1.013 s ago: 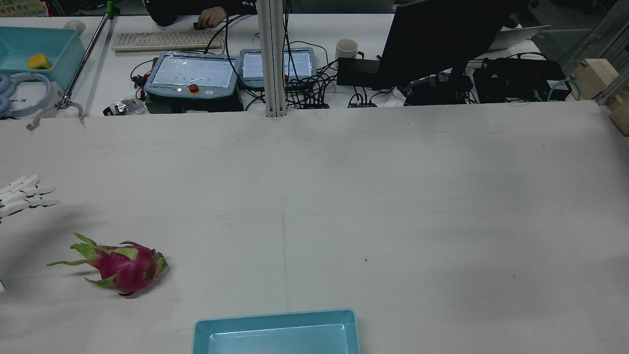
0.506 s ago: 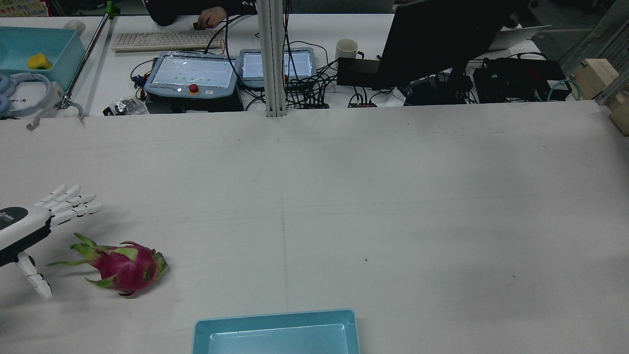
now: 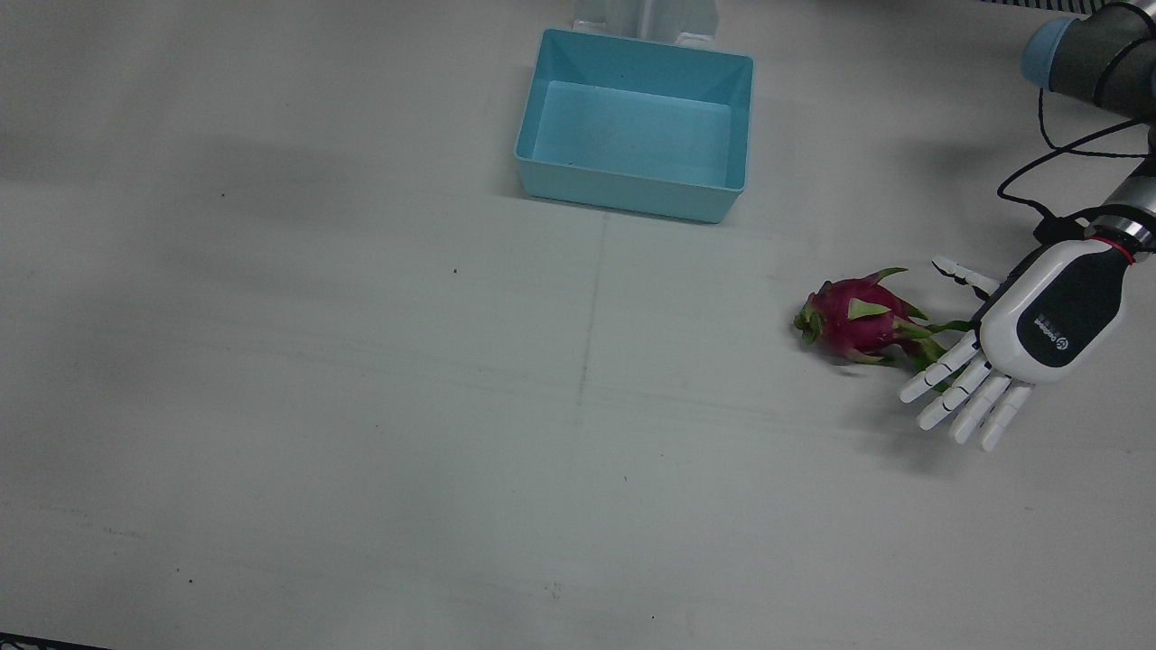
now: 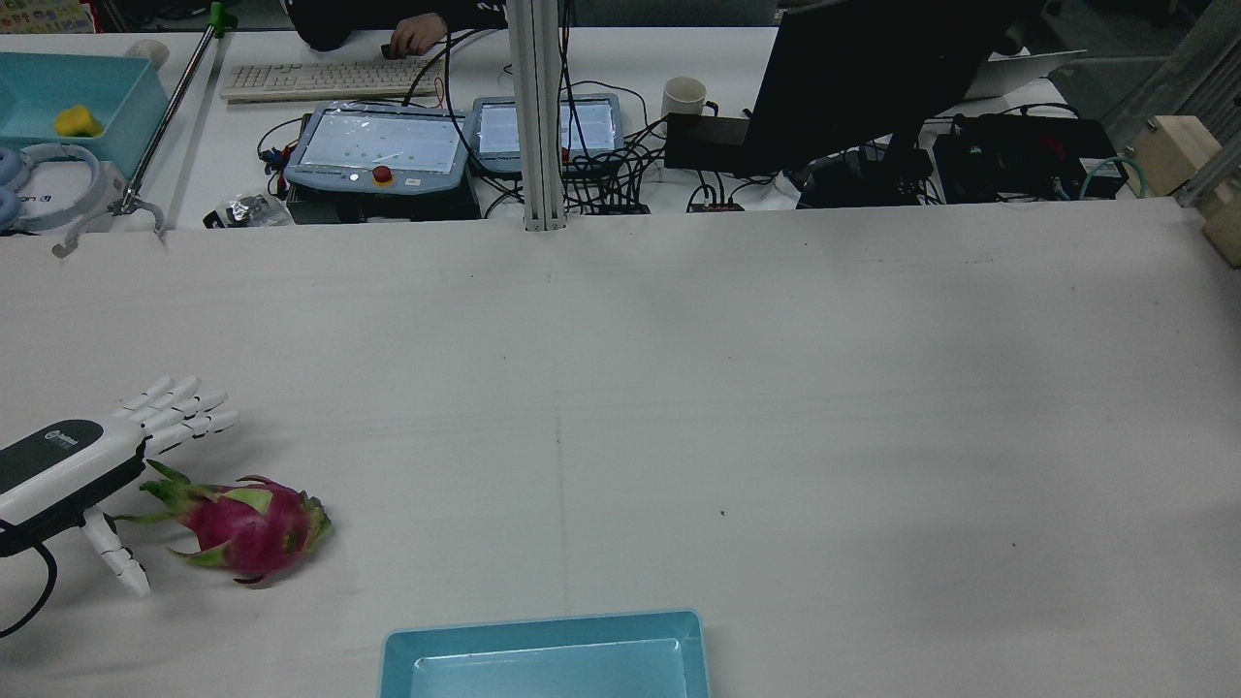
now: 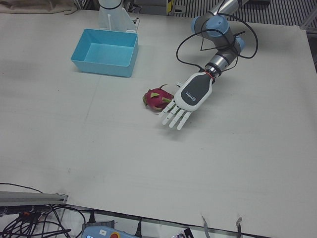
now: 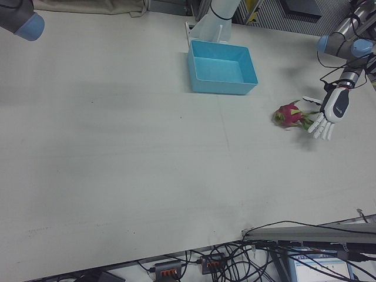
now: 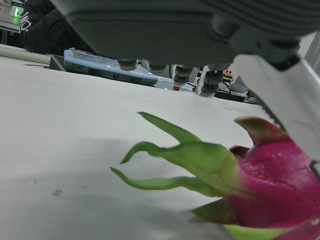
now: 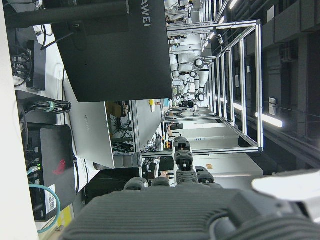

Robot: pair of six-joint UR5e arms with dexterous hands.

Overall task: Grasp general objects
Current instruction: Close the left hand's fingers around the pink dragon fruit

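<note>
In the rear view, nearest the robot, a light blue bin (image 4: 543, 654) sits on the white bench (image 4: 776, 388) at the bottom edge, its inside bare. A little farther out and well to the left lies the dragon fruit (image 4: 247, 525), on its side, its magenta body toward the middle of the bench and its green leafy tips pointing at the left hand (image 4: 73, 465). That hand hovers just beside the leafy end, palm down, with its fingers (image 4: 184, 407) spread and straight, holding nothing; the thumb (image 4: 114, 555) hangs down on the near side of the fruit, apart from it. In the front view the fruit (image 3: 858, 318) and the same hand (image 3: 1039, 325) sit close together, the leaf tips reaching under the palm, though whether they touch is unclear. The left hand view shows the green tips and pink skin (image 7: 270, 190) just beneath the palm. The right hand appears only in its own view (image 8: 190, 210), raised away from the bench; its fingers are open. Beyond the bench edge stand two teach pendants (image 4: 373, 145), a keyboard (image 4: 320, 78), a white mug (image 4: 684, 97) and a dark monitor (image 4: 873, 68).
</note>
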